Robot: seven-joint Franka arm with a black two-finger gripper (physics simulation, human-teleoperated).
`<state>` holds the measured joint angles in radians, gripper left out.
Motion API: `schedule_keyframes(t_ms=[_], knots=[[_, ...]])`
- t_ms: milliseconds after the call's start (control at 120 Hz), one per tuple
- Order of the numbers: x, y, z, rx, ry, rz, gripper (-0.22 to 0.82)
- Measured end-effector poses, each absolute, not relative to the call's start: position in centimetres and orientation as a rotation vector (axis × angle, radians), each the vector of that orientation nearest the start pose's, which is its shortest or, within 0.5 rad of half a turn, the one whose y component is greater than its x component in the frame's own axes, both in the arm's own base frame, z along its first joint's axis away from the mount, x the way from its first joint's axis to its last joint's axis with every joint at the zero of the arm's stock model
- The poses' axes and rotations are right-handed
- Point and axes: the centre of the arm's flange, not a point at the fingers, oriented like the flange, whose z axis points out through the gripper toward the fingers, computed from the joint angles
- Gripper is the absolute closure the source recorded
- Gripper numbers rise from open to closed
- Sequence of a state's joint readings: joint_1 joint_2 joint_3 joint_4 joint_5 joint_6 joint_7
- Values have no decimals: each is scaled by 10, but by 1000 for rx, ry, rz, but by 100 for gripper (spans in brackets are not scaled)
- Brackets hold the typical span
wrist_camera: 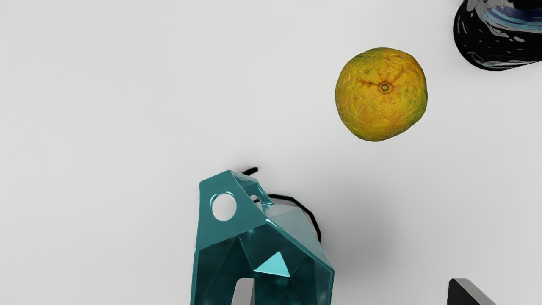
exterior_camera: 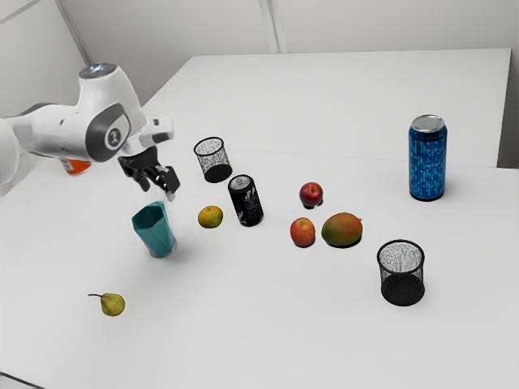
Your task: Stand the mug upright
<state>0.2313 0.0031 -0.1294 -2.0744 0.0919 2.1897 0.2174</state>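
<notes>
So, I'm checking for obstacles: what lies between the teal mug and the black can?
A yellow-green citrus fruit lies between the teal mug and the black can, as both the exterior view and the wrist view show.

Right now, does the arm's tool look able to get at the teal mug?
Probably yes: the open tool hangs above the mug, one finger over its mouth, the other past its side, with nothing visibly blocking.

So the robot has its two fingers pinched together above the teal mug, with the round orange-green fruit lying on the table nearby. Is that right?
Not quite: the wrist view shows the gripper with its fingers spread apart, not pinched together. It is above the teal mug, and the round orange-green fruit lies nearby.
</notes>
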Motion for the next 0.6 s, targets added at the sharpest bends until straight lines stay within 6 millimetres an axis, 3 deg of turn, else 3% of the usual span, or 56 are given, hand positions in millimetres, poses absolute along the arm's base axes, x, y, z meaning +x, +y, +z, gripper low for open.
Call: schedule_keyframes(t_ms=[142, 275, 400, 600], knots=[[588, 53, 513, -3062, 197, -255, 6], [622, 42, 558, -3094, 191, -270, 3], [633, 37, 583, -3114, 182, -225, 2], [625, 34, 582, -3150, 160, -84, 1]])
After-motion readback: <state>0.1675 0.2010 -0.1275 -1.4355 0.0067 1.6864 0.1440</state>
